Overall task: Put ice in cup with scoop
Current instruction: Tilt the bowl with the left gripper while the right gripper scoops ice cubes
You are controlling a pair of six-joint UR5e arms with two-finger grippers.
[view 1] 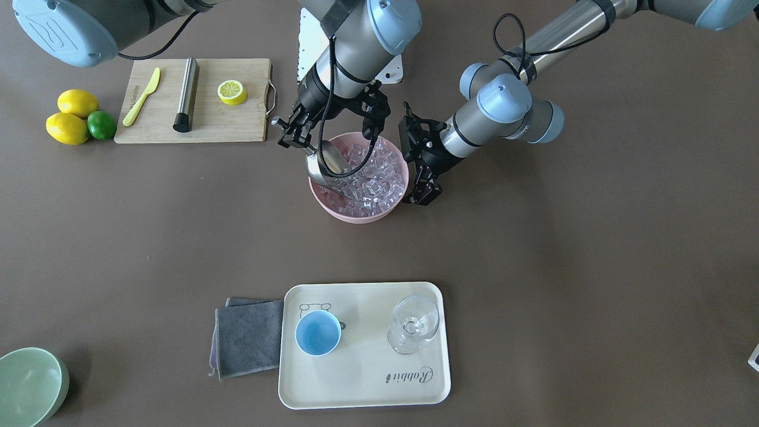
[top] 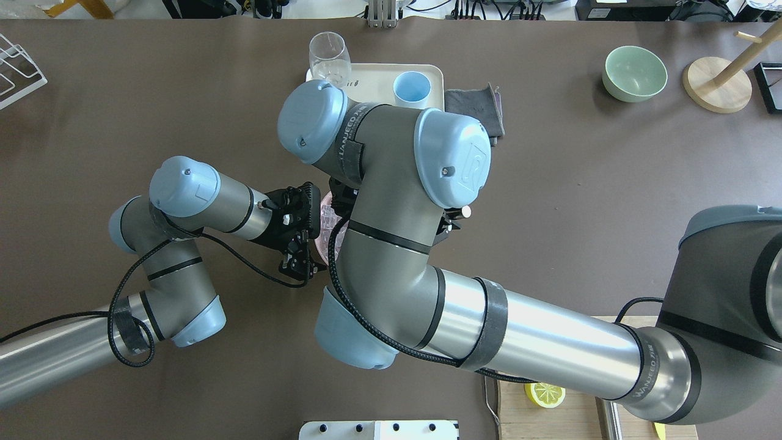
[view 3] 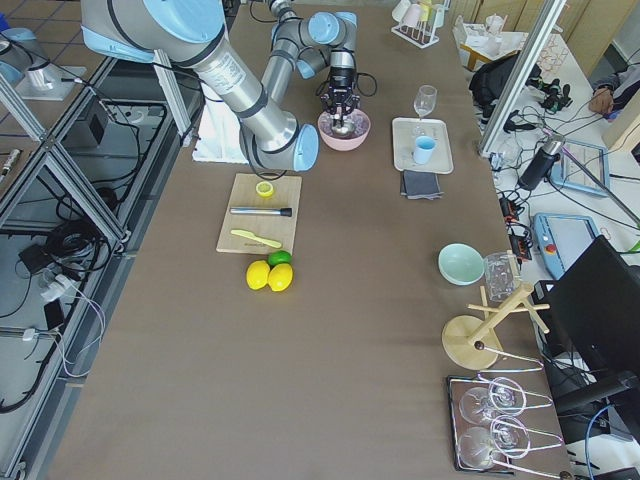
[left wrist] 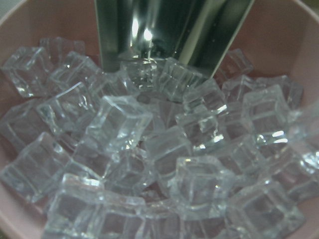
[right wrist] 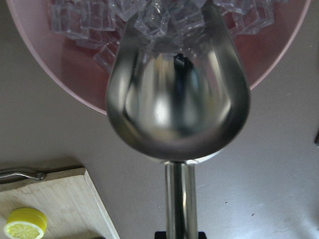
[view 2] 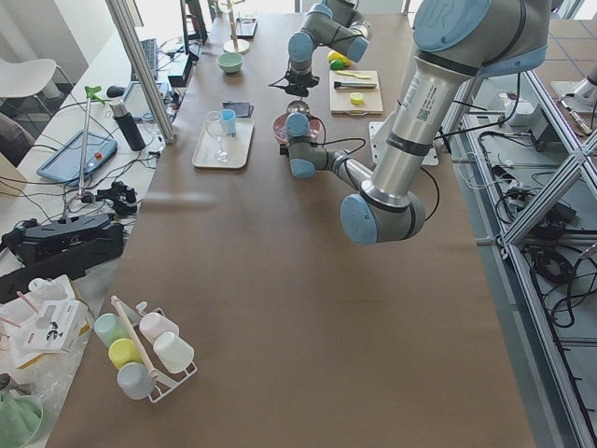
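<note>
The ice [view 1: 373, 178] fills a pink bowl [view 1: 356, 214] at mid-table. My right gripper [view 1: 295, 133] is shut on the handle of the silver scoop [view 1: 325, 161]. The scoop tilts down with its mouth pushed into the cubes. In the right wrist view the scoop's trough [right wrist: 177, 94] looks bare, with cubes only at its front lip. My left gripper [view 1: 422, 193] hangs against the bowl's rim on the other side; its jaws stand wide open. Its camera shows the ice [left wrist: 164, 149] up close. The light-blue cup [view 1: 318, 333] stands empty on a cream tray [view 1: 367, 385].
A stemmed glass [view 1: 413, 325] shares the tray, and a grey cloth [view 1: 249, 338] lies beside it. A cutting board [view 1: 237, 124] holds a half lemon, a yellow knife and a steel cylinder. Lemons and a lime [view 1: 80, 118] lie past it. A green bowl [view 1: 29, 385] sits at a corner.
</note>
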